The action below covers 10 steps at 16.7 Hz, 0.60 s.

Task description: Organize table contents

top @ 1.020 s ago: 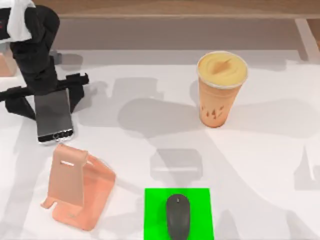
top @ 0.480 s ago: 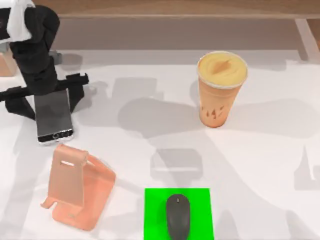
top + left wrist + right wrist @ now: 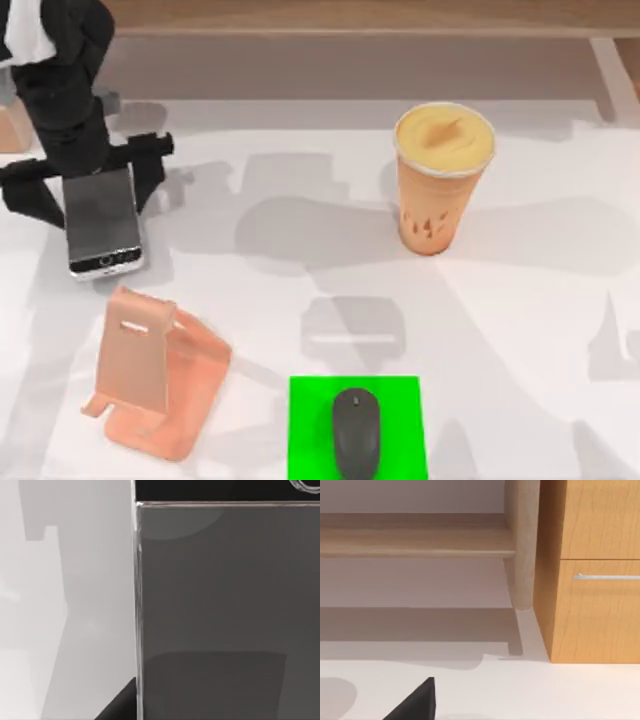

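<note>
Black arm links cover the far end of the smartphone point(image 3: 103, 222) in the top view, so the left claw point(image 3: 88, 178) itself is hard to make out; its two dark fingers point(image 3: 147, 168) stand one at each long side of the phone, pinching it. The phone sits at the far left of the white surface point(image 3: 520, 330), long axis running near to far, its button end toward the near edge. In the left wrist view the grey screen is cut off on two sides, with a strip of bare surface beside its silver edge.

Just nearer stands the salmon-pink stand point(image 3: 150, 385), apart from the phone. The mouse point(image 3: 356, 432) lies lengthwise on the green pad point(image 3: 310, 430), cut off by the near edge. The orange cup point(image 3: 440, 180) stands upright right of centre, with open room all around. The right claw's state cannot be told; one dark tip point(image 3: 415, 703) shows before a wooden shelf point(image 3: 420, 542) and cabinet point(image 3: 595, 570).
</note>
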Each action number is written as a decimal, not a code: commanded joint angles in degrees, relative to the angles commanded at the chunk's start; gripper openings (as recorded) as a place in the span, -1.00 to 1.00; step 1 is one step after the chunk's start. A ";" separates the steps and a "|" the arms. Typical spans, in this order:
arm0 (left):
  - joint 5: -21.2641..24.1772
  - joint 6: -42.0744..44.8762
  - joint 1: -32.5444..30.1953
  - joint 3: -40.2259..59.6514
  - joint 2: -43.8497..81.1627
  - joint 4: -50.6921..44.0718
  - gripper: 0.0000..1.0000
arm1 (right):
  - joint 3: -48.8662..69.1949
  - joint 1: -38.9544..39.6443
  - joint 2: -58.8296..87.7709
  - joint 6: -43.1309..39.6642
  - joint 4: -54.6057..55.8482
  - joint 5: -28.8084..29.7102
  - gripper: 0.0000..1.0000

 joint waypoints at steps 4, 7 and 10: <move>0.00 0.00 0.00 0.64 -0.50 -0.98 -1.00 | 0.00 0.00 0.00 0.00 0.00 0.00 1.00; -0.38 0.01 -0.26 0.44 -0.79 -0.49 -1.00 | 0.00 0.00 0.00 0.00 0.00 0.00 1.00; -3.51 -0.62 -3.04 -1.58 -6.12 2.71 -1.00 | 0.00 0.00 0.00 0.00 0.00 0.00 1.00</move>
